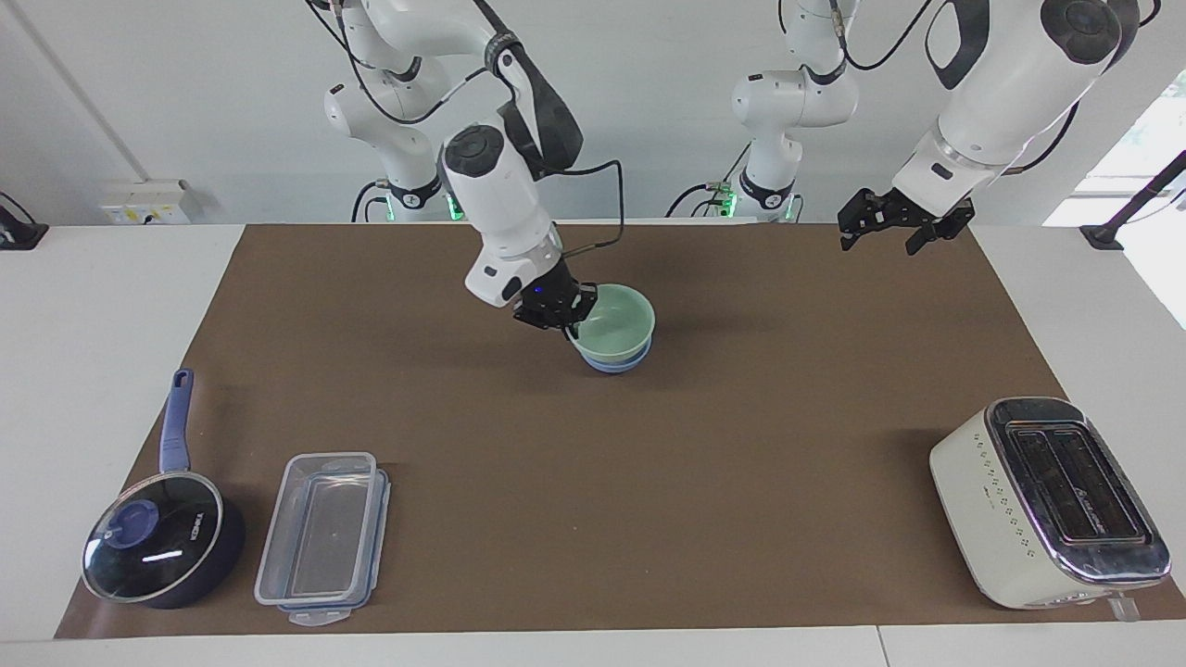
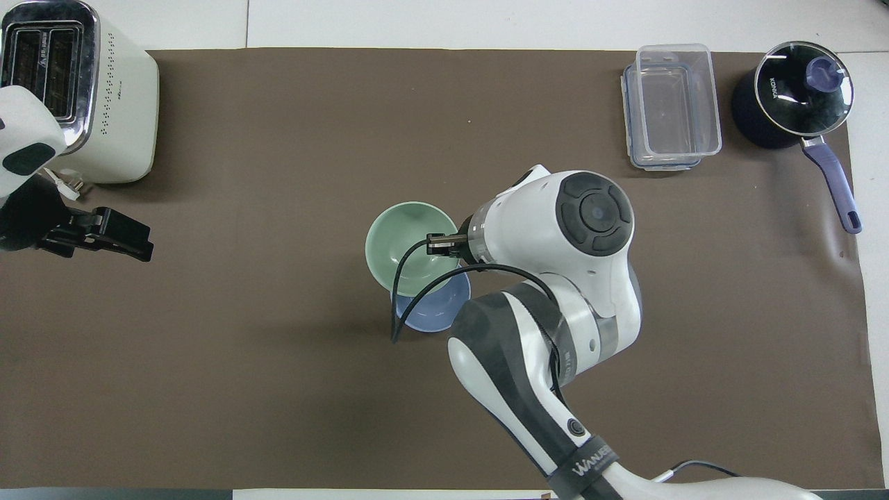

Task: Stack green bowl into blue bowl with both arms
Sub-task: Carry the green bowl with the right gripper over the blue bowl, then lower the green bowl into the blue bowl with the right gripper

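A brown paper mat (image 1: 593,519) covers your white table. Nearest the robots, the waiting left gripper (image 1: 903,222) hangs empty with fingers spread over the mat's edge at its own end. At mid-table your right gripper (image 1: 556,310) pinches the rim of the small pale mint-green bowl (image 1: 613,326), held over the small periwinkle-blue bowl (image 1: 613,363), seemingly just above it. Centre it, lower gently, then let go. Farthest out, the dark blue glass-lidded saucepan (image 2: 792,94) reads KONKA; the right arm's band reads WANJEE or similar.
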You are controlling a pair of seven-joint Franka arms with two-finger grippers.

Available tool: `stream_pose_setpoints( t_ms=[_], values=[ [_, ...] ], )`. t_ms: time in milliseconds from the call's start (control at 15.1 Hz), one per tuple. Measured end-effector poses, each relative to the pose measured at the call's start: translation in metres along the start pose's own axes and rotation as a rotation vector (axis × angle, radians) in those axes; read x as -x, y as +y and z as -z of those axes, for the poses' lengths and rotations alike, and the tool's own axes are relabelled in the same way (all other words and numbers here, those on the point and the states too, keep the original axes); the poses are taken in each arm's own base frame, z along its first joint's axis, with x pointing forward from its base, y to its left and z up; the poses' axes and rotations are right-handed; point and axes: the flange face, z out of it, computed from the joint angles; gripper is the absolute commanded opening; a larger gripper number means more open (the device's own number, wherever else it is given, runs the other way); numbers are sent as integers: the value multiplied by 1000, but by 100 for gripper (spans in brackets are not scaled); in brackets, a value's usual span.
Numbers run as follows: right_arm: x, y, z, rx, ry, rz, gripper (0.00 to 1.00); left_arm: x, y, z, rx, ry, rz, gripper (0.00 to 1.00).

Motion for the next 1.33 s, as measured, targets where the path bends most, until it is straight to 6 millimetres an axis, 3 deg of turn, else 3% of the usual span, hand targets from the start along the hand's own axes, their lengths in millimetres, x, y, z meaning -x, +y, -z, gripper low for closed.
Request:
stream_pose_setpoints(
  t_ms=[133,531,730,929,1327],
  values=[
    [3,-2,-14,4,3,-4,0,6,0,4,-2,-6,1,100],
    [11,17,-36,37,-38,-19,0,7,-2,7,-3,6,5,100],
    [22,11,-46,45,-60,3,0,4,-4,10,-3,35,9,100],
    [29,7,-51,52,-81,29,0,4,-4,10,-3,41,9,100],
    [32,20,-59,65,-99,53,0,3,-4,10,-3,43,9,100]
  ],
)
